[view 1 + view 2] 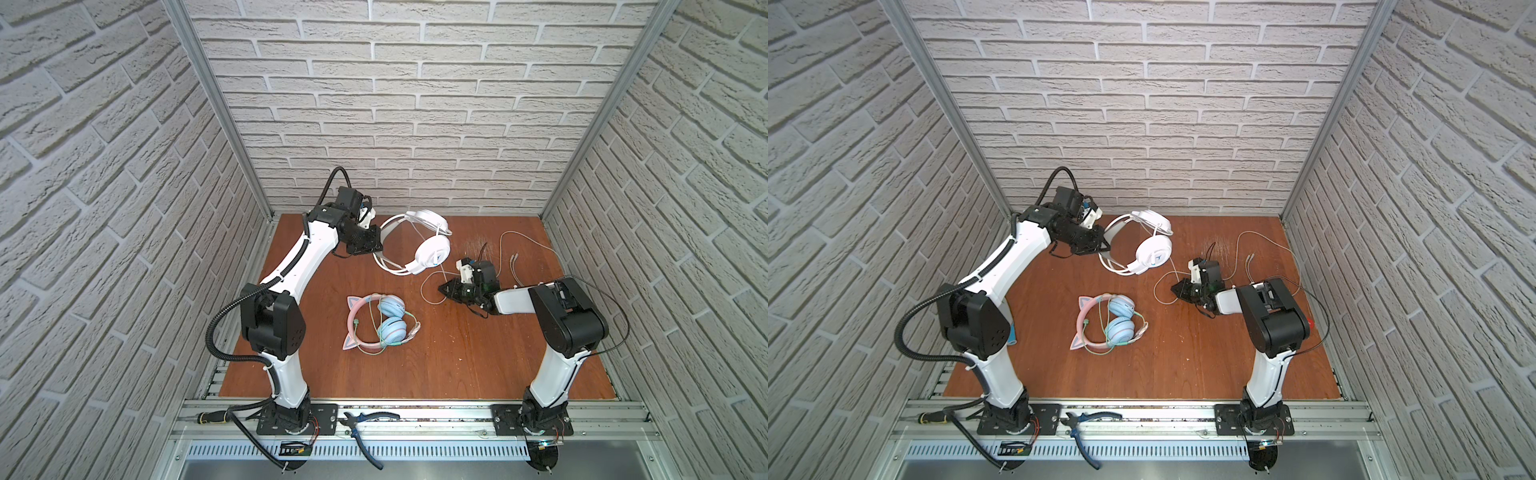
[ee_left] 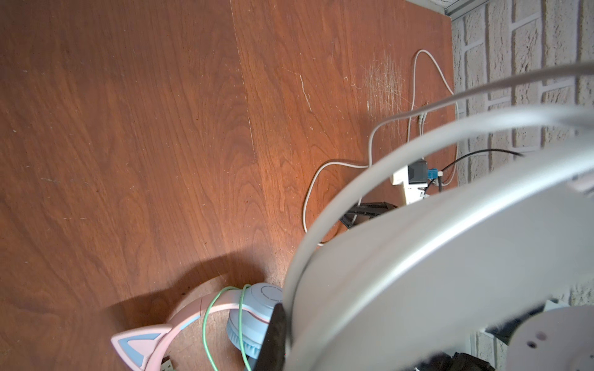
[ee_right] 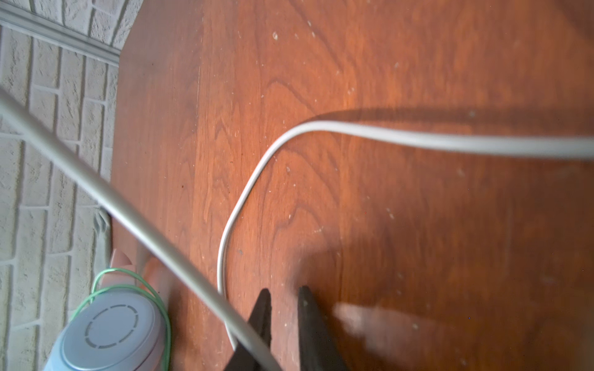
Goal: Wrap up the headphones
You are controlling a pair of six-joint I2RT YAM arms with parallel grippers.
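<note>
left jaws clamped on white headphones [image 1: 434, 249] band; right jaws barely apart, nothing between. white cable [image 3: 232, 218] just beside.

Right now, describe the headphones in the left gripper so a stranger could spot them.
On the wooden table, look toward the back brick wall. There the left gripper grips the band of the white headphones. Unlike the pink cat-eared pair nearer the front, they are all white and larger.
</note>
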